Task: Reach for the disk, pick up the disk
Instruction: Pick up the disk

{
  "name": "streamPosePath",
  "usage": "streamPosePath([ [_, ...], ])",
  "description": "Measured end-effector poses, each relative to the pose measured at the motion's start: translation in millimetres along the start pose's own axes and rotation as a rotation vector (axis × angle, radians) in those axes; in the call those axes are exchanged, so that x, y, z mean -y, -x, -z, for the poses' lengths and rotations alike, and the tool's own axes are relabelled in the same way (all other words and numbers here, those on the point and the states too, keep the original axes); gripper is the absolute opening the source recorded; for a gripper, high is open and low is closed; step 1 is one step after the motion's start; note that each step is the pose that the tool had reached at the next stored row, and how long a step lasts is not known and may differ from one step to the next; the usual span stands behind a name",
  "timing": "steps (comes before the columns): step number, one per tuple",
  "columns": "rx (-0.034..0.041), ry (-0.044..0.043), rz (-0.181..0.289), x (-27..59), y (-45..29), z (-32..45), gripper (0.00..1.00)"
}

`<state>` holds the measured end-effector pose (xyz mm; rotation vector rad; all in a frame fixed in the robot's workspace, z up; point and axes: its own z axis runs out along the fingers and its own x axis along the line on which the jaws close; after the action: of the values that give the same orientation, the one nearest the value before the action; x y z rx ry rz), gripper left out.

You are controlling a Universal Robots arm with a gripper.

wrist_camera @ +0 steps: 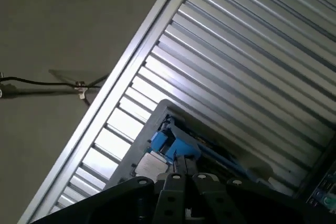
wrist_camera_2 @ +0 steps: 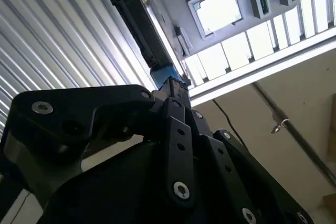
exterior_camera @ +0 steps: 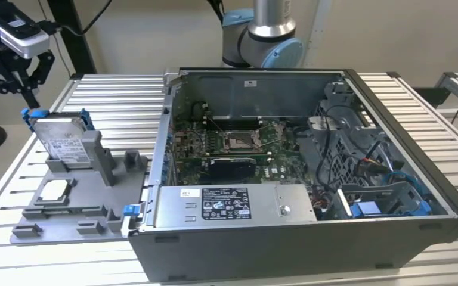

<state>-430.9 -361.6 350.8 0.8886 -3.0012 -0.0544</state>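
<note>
You are working over the slatted bench (exterior_camera: 110,89), and the open computer case (exterior_camera: 420,173) is sitting well off to one side of the claw, so it is not threatening anything here. The grey fixture (exterior_camera: 86,202) is lying below the claw and cradling the disk (exterior_camera: 60,140), which is standing on edge right beneath the claw, with a corner of its blue bracket (exterior_camera: 28,113) just under the tips. The claw (exterior_camera: 31,98) is hovering with its jaws drawn together and gripping nothing; I cannot tell whether it is touching the bracket. The main risk, as I am judging it, is that pressed-together jaws coming down on that corner would push the disk rather than straddle it, tilting or jamming it in its slot. Gripping only the plastic corner would be inviting a twist and a slip. The small square chip (exterior_camera: 54,190), lower in the fixture and farther from the claw, is looking safe.
</note>
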Motion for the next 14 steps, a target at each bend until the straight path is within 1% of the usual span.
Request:
streamPosePath([
  [14,-0.0092,-0.0002,0.254,0.0,0.0,0.0,0.0],
])
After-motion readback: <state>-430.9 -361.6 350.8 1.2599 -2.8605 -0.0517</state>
